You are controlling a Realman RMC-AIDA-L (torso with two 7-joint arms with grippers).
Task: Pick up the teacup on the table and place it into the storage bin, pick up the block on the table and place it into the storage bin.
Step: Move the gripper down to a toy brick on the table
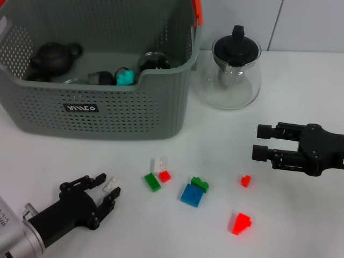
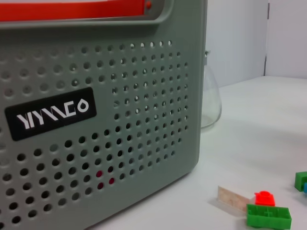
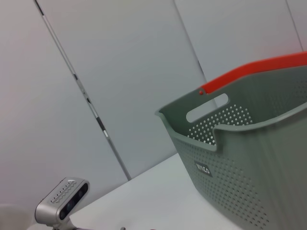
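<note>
The grey perforated storage bin [image 1: 107, 115] stands at the back left, and its labelled wall [image 2: 96, 143] fills the left wrist view. No teacup shows on the table; a small dark cup [image 1: 100, 78] lies inside the bin. A white block [image 1: 114, 184] lies on the table between the fingertips of my left gripper [image 1: 109, 189], which is open around it at the front left. My right gripper [image 1: 260, 142] hovers open at the right with nothing between its fingers, pointing toward the table's middle.
Several loose blocks lie mid-table: white [image 1: 158, 164], red [image 1: 165, 176], green [image 1: 152, 181], blue [image 1: 192, 195] and two red ones [image 1: 241, 223] further right. A glass teapot with a black lid [image 1: 231, 70] stands right of the bin. A black teapot [image 1: 54, 56] sits in the bin.
</note>
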